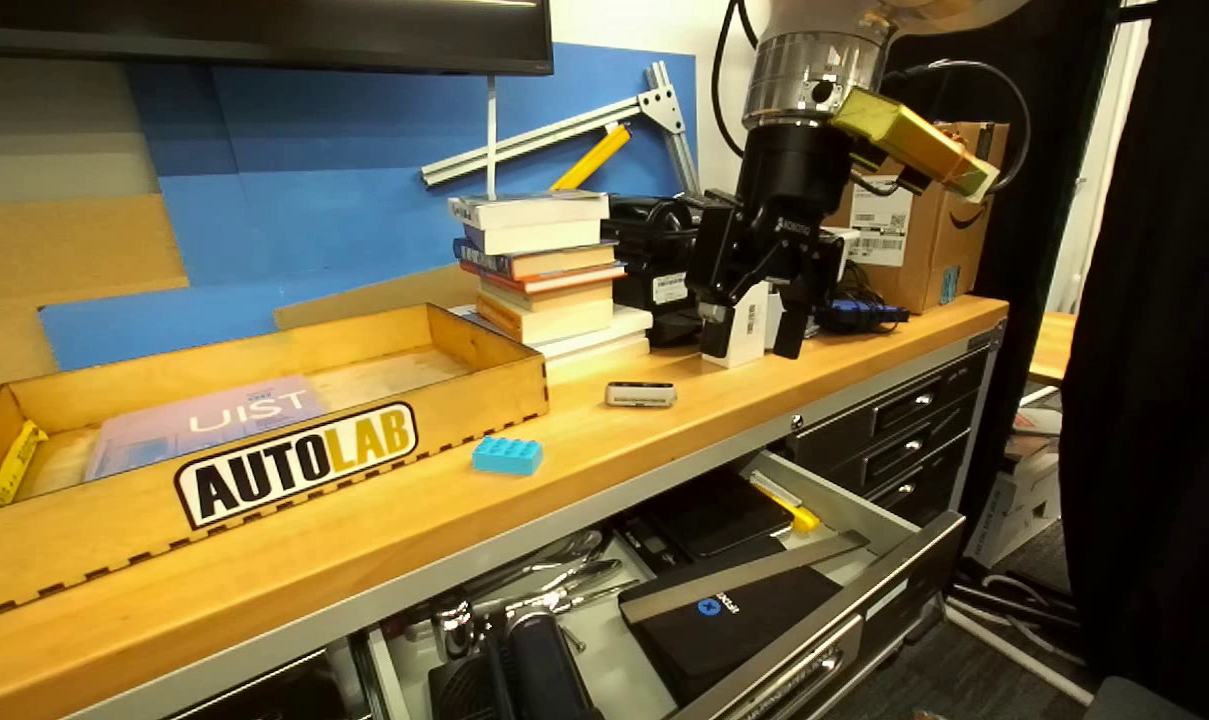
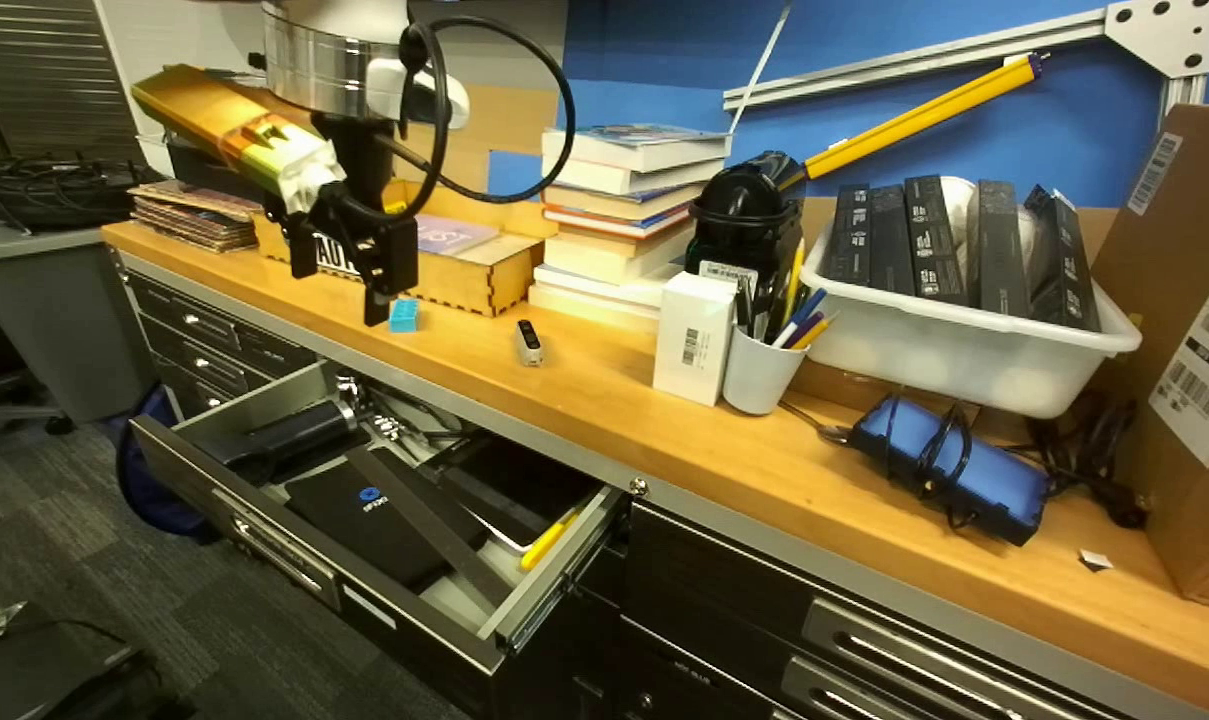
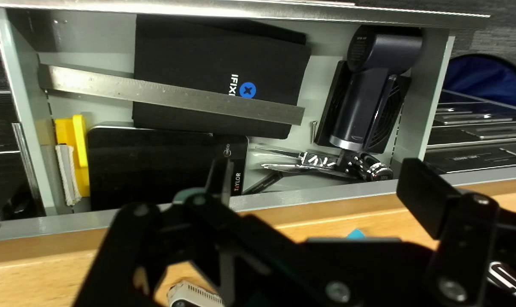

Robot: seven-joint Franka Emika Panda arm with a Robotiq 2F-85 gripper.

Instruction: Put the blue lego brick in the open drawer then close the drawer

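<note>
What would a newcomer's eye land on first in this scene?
Probably the open drawer, pulled out below the wooden benchtop, with a metal ruler lying across a black case inside. Next, the robot arm above the benchtop, jaws open, with a shiny yellow piece mounted on it. Small but vivid, the blue lego brick sits on the benchtop near the AUTOLAB tray.

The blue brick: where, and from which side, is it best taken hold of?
Probably grip the brick by its two long walls, coming from straight above, with the jaws across its narrower width: it lies flat on the bench, studs up and longer than wide. Mind the nearby tray.
</note>
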